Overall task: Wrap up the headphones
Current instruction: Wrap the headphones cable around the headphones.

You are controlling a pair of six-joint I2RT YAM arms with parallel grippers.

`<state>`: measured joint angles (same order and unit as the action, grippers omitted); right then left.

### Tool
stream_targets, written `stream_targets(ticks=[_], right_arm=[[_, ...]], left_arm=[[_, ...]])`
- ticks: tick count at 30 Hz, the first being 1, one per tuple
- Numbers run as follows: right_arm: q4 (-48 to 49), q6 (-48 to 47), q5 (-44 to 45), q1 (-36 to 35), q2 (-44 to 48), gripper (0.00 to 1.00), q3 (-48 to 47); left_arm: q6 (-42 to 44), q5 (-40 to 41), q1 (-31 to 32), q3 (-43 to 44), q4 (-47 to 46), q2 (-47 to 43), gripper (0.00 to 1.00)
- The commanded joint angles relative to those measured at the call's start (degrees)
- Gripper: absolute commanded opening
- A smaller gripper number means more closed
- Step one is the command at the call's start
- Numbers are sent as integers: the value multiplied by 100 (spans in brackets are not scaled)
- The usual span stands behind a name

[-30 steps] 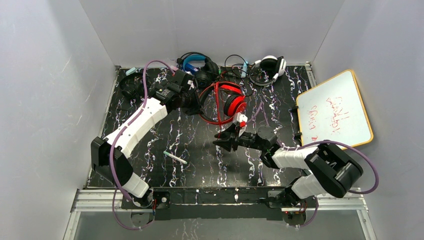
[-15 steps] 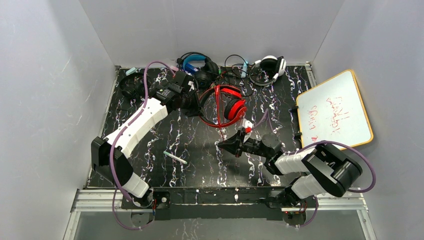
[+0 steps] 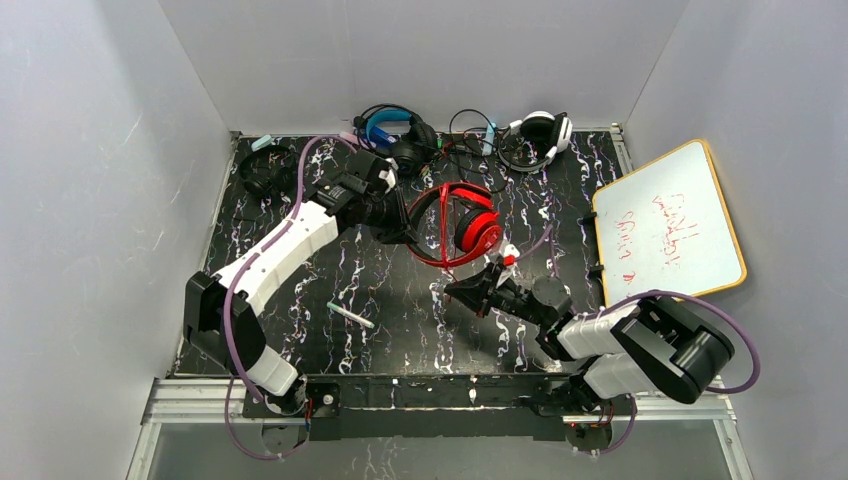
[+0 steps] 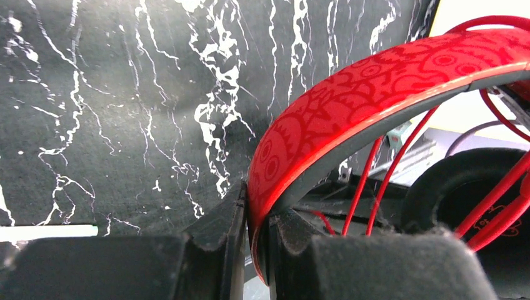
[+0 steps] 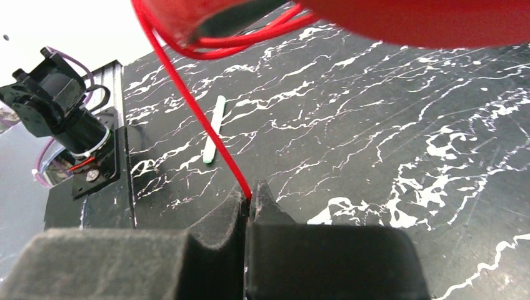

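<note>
The glossy red headphones (image 3: pixel 468 222) hang above the middle of the black marbled table, with red cable looped across their band. My left gripper (image 3: pixel 408 222) is shut on the red patterned headband (image 4: pixel 350 100), as the left wrist view shows. My right gripper (image 3: pixel 462 291) is shut on the thin red cable (image 5: pixel 199 119), which runs taut up to the headphones (image 5: pixel 412 15). The black pair with the blue headband (image 3: pixel 392 132) lies at the back. An all-black pair (image 3: pixel 262 172) lies at the back left.
A white-and-black headset (image 3: pixel 541 132) with tangled cables lies at the back right. A pale green stick (image 3: pixel 351 315) lies on the table near the front left. A whiteboard (image 3: pixel 668 220) leans at the right wall.
My left gripper has carried the red headphones a little right and toward the front. My right gripper has moved right and toward the front, drawing the red cable along.
</note>
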<state>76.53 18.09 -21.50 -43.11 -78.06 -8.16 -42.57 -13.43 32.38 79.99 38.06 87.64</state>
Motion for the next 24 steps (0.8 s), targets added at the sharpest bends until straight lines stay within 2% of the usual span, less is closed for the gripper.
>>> stream_targets(ticks=[1, 3, 6, 10, 18, 24], right_arm=[[34, -168, 576, 63, 310, 1, 231], [-241, -581, 451, 65, 582, 1, 192], [-1259, -1270, 225, 64, 917, 1, -120], [-2326, -2044, 377, 53, 775, 1, -494], [-2319, -2864, 1278, -447, 325, 1, -549], [-1852, -3060, 1130, -478, 596, 1, -300]], left_arm=[[457, -1260, -4, -83, -300, -413, 0], [737, -1432, -4, -179, -150, -422, 0], [1112, -1246, -4, -304, 202, -378, 0], [1296, -1128, -4, -566, 271, -245, 0], [1613, -1527, 5, -711, 207, 57, 0], [1703, -2279, 5, -720, 71, 80, 0]])
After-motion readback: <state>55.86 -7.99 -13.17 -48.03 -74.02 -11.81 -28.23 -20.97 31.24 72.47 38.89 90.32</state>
